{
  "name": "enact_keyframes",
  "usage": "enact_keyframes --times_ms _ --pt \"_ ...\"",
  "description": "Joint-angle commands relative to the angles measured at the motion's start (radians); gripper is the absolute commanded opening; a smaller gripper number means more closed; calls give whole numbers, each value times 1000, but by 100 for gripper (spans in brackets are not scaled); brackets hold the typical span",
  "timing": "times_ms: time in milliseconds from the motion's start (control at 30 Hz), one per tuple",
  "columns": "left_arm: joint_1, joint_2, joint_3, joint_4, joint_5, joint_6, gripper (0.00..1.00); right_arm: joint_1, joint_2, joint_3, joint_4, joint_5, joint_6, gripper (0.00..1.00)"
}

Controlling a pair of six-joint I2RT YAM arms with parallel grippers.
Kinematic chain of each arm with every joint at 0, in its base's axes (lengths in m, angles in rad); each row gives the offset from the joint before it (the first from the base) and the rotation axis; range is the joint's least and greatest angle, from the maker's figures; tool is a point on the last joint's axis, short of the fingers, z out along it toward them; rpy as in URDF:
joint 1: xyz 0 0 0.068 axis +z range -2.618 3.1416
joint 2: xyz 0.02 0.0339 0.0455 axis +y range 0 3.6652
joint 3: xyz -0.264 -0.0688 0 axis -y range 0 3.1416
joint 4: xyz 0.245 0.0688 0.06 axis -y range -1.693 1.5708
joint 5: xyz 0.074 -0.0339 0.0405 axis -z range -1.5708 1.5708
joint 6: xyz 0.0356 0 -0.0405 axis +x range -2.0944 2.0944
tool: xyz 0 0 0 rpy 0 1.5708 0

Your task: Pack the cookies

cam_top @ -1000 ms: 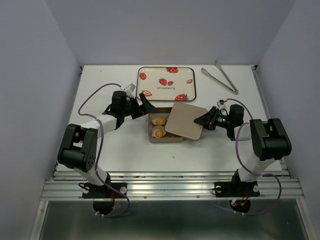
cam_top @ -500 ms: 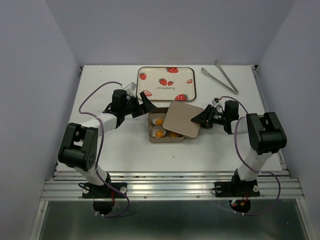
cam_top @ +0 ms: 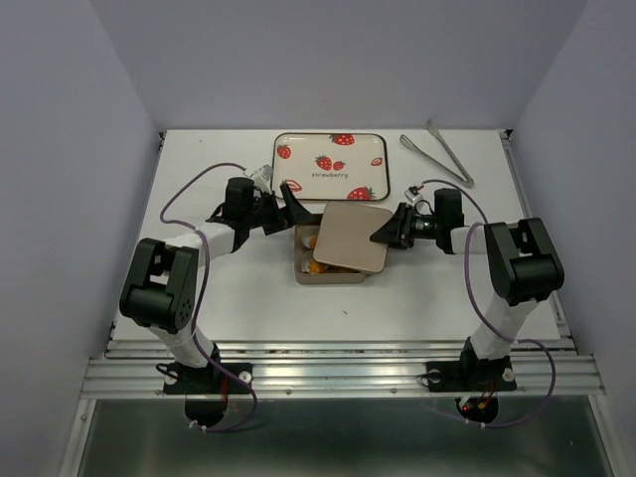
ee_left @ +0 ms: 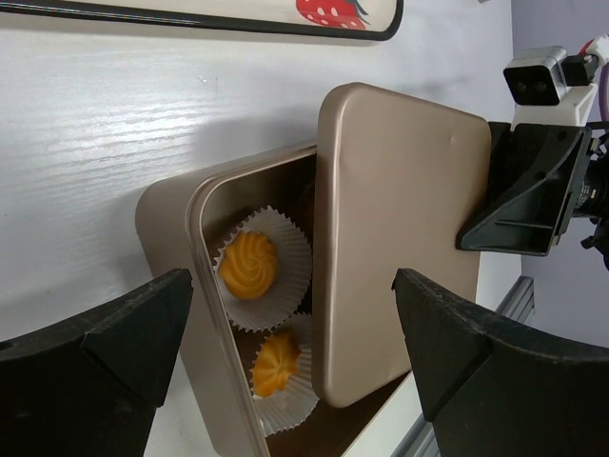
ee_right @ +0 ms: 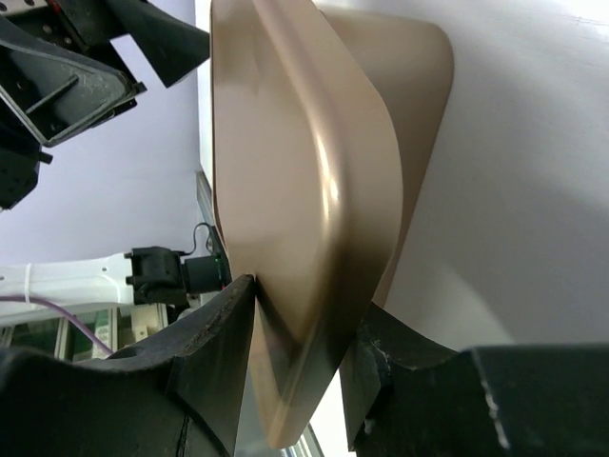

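Over the last second your right gripper (cam_top: 384, 230), clamped on the right edge of the rounded gold metal lid (cam_top: 350, 237), has carried it left. It now covers most of the gold rectangular tin (cam_top: 302, 275), so closing looks nearly done. Two small orange-yellow cookies (ee_left: 249, 266) show at the tin's left side. Your left gripper (cam_top: 294, 202) hangs wide apart and empty, just far-left of the tin.

Two swirled orange-yellow cookies (ee_left: 249, 265) — upright in paper cups (ee_left: 293, 257) — inside the tin (ee_left: 162, 219).
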Motion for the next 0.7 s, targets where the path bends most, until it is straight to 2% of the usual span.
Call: enact_keyframes --times_ms 0,200,500,667 --pt "-2 -3 41 17 33 26 99 15 24 46 -33 -39 -47 44" --pt "-2 0 44 12 39 32 99 15 60 89 -69 -62 -60 44" --pt "-2 17 53 12 53 26 99 70 72 187 -280 -66 -235 45" --pt "-2 12 52 14 53 22 99 91 80 233 -394 -35 -320 49"
